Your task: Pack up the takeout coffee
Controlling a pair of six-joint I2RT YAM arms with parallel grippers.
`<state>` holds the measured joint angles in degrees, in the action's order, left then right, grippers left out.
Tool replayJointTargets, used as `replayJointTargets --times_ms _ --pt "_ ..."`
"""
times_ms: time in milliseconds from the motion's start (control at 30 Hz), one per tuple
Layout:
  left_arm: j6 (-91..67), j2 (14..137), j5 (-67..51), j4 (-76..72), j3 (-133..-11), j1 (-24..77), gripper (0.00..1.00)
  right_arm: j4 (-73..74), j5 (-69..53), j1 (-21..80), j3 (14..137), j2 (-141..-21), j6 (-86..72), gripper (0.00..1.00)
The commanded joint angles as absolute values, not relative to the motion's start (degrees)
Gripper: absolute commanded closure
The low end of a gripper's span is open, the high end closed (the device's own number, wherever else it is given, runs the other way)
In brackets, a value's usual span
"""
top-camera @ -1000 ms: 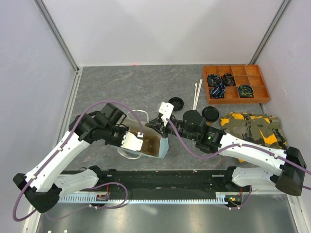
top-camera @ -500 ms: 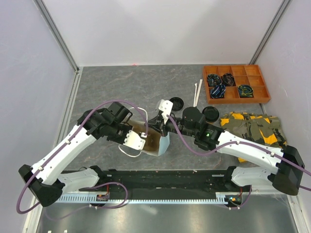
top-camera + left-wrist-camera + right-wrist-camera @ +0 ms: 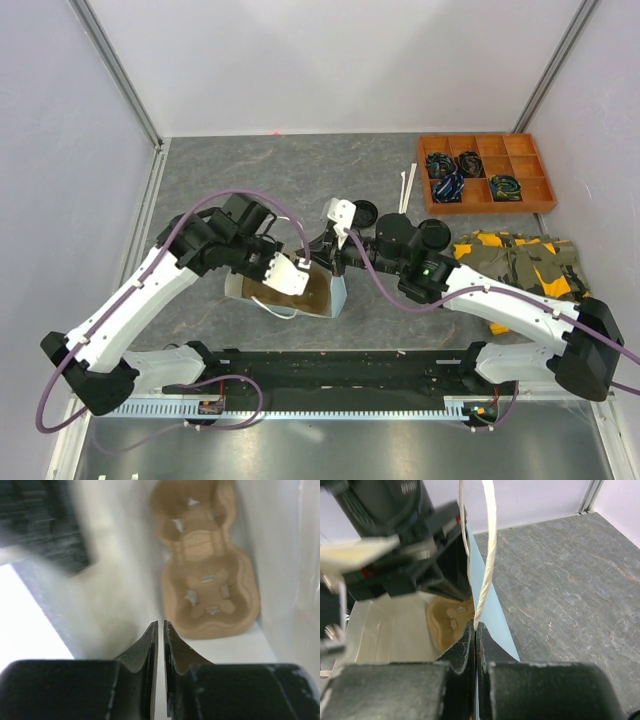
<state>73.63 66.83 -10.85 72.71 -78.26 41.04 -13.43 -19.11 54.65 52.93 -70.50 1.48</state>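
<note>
The light-blue paper bag lies between my arms with its mouth open. The tan pulp carrier sits deep inside it and also shows in the right wrist view. My left gripper is shut on nothing, inside the bag's open mouth. My right gripper is shut on the opposite rim where the white handle cord rises, jaws closed. A black round lid shows on the table behind the bag; the cup under it cannot be made out.
An orange compartment tray with dark items stands at the back right. White stir sticks lie beside it. A camouflage cloth lies at the right under my right arm. Metal frame posts and walls close in the sides.
The left gripper has moved up and away from the bases, and the right gripper has stayed in place. The left wrist has swung further over the bag.
</note>
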Motion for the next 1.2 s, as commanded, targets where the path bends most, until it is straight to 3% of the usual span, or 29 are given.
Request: replayJointTargets --times_ms 0,733,1167 --pt "76.29 68.20 -8.62 71.90 -75.32 42.19 0.86 -16.43 -21.62 53.79 56.16 -71.10 0.18 1.00" --pt "77.17 75.93 4.74 72.33 -67.77 42.19 0.86 -18.10 -26.80 51.07 56.42 -72.42 0.09 1.00" --pt "74.89 81.73 5.98 66.81 -63.90 42.10 0.85 -19.33 -29.97 48.69 56.43 -73.65 0.09 1.00"
